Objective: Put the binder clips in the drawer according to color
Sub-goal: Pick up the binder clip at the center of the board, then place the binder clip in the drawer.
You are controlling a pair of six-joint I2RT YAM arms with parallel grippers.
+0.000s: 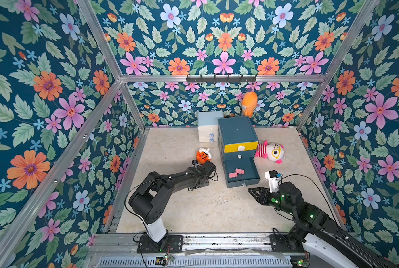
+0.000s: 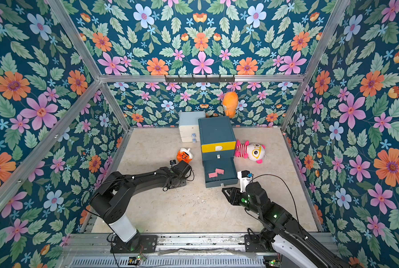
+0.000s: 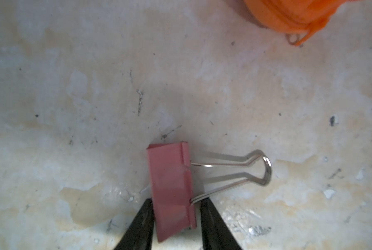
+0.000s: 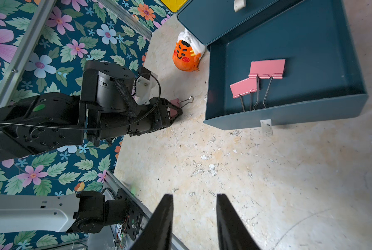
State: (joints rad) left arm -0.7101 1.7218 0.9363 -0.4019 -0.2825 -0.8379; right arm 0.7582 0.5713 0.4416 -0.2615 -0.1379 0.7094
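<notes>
Looking through the left wrist camera, I see the left gripper point(image 3: 176, 203) clamped across one end of a pink binder clip point(image 3: 170, 184), a finger on either side of its body. The silver wire handles point(image 3: 245, 168) stick out sideways, clear of the grip. Taking the body rather than the springy loops should keep it from swivelling, I judge. Whether the clip is off the mottled tabletop point(image 3: 72, 86) or resting on it I cannot tell. It sits near the orange plush toy point(image 1: 203, 156), off to the side of the drawer cabinet point(image 1: 236, 132), whose bottom drawer point(image 4: 289, 116) is pulled out. Two pink clips point(image 4: 267, 67) lie inside, touching, handles pointing at the front wall, so pink evidently belongs there and that is where I would carry this one. The right gripper point(image 4: 194, 199) hangs empty with its fingers parted, in front of the open drawer and apart from the left arm. No blue or teal clips show in any view, and the yellow and middle drawers are shut
</notes>
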